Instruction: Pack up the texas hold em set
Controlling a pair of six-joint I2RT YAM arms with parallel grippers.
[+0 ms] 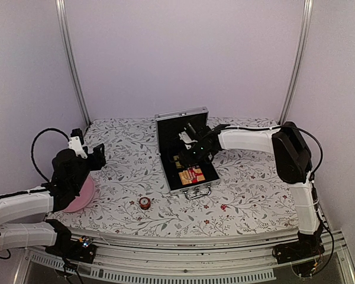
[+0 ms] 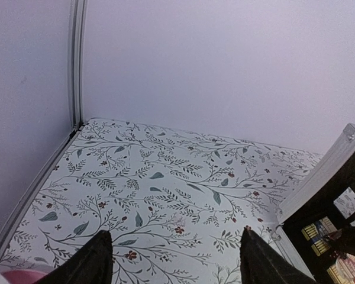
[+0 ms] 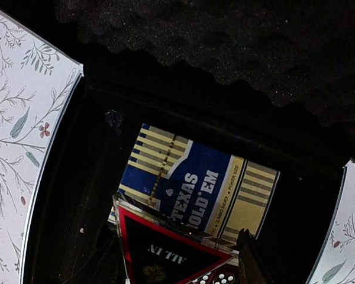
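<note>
packing the open case, leaving one loose token outside.

starting at the far left: finding the left gripper point(image 2: 173, 235) hanging by the pink plate point(image 1: 86, 195), fingers spread wide and gripping nothing. moving along the table point(image 1: 124, 171): spotting a red round token point(image 1: 144, 203) lying near the front edge, well apart from both arms. reaching right of centre: seeing the texas hold em set's silver briefcase point(image 1: 195, 187) sitting lid-up with a card pack point(image 3: 201, 192) inside, and the right gripper point(image 1: 188, 155) dipping into it beside a black-and-red triangular token point(image 3: 165, 245); not managing to tell whether clamping or releasing it. judging this as seating the triangle; next likely needing the round token fetched, then the lid swung shut.
</note>
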